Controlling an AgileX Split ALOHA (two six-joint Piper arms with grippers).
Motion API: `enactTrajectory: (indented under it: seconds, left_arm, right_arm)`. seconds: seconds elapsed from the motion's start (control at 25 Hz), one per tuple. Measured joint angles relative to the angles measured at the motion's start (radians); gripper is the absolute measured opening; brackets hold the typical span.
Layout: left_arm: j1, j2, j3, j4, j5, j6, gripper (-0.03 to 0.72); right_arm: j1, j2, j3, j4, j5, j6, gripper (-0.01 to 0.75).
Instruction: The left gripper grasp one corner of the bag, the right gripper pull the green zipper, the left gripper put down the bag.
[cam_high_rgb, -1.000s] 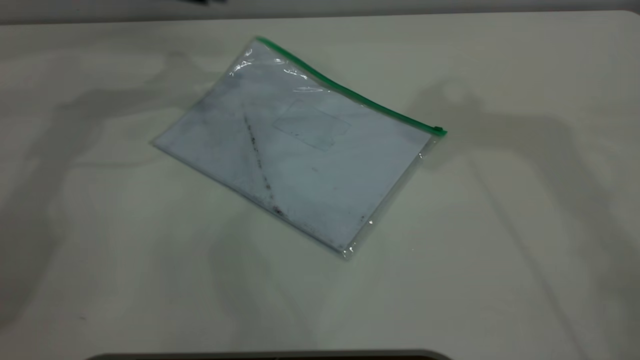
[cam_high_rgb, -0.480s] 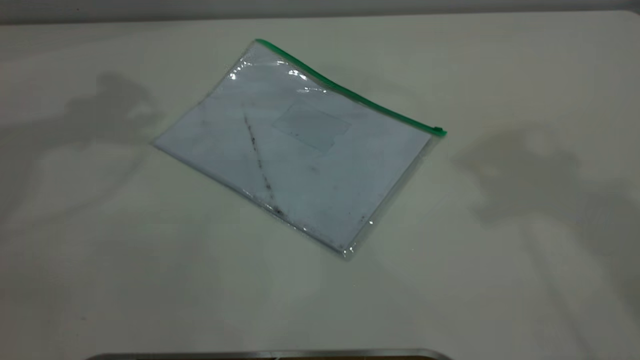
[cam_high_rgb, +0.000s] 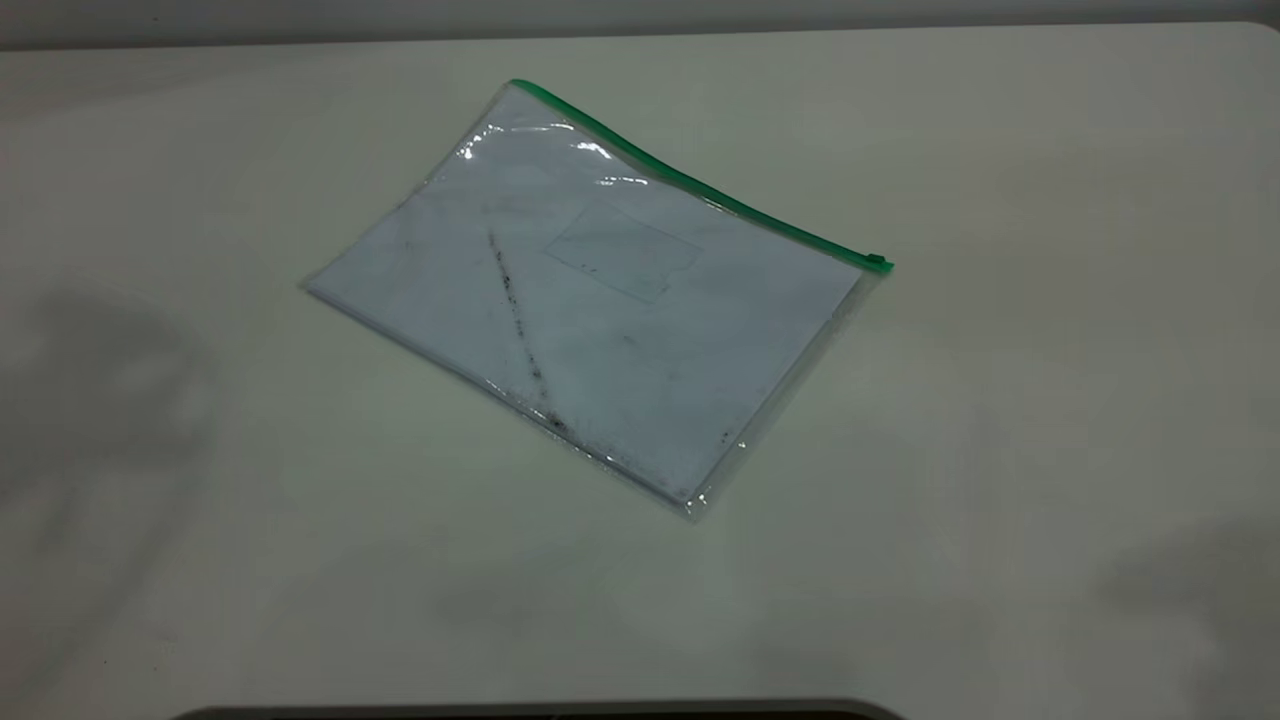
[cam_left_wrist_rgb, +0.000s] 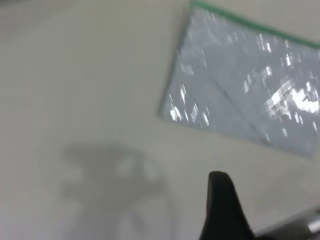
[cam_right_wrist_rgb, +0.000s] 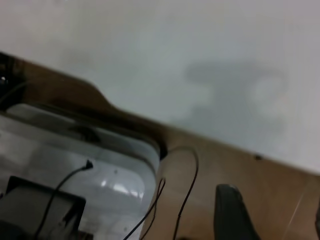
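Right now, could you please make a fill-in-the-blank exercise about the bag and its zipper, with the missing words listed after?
1. The bag lies flat on the white ____.
2. The slider tab sits at the ____ end of the green zipper in the exterior view.
3. The strip along the bag's far edge has the colour ____.
4. In the exterior view, the number of grippers touching the bag is ____.

Missing words: table; right; green; zero

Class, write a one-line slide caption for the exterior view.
Bag flat on the table, green zipper along its far edge.
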Motion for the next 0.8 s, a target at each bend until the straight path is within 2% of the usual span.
enactTrajectory:
  seconds: [0.12,0.36,0.6,0.8]
  left_arm:
    - [0.000,-0.123,0.195,0.020,0.000,-0.002,0.522]
    - [-0.002,-0.352,0.548,0.047,0.000,-0.064,0.522]
    - [-0.005,-0.556,0.824,0.080,-0.025,-0.133,0.522]
    - [-0.005,-0.740,0.983,0.209,-0.039,-0.197,0.522]
  right_arm:
    - [0.000,-0.120,0.137,-0.006,-0.044,0.041,0.440]
    - [0.000,-0.321,0.315,-0.062,-0.088,0.089,0.440]
    - [0.000,-0.433,0.325,-0.097,-0.106,0.122,0.440]
    - [0.000,-0.455,0.325,-0.097,-0.106,0.125,0.440]
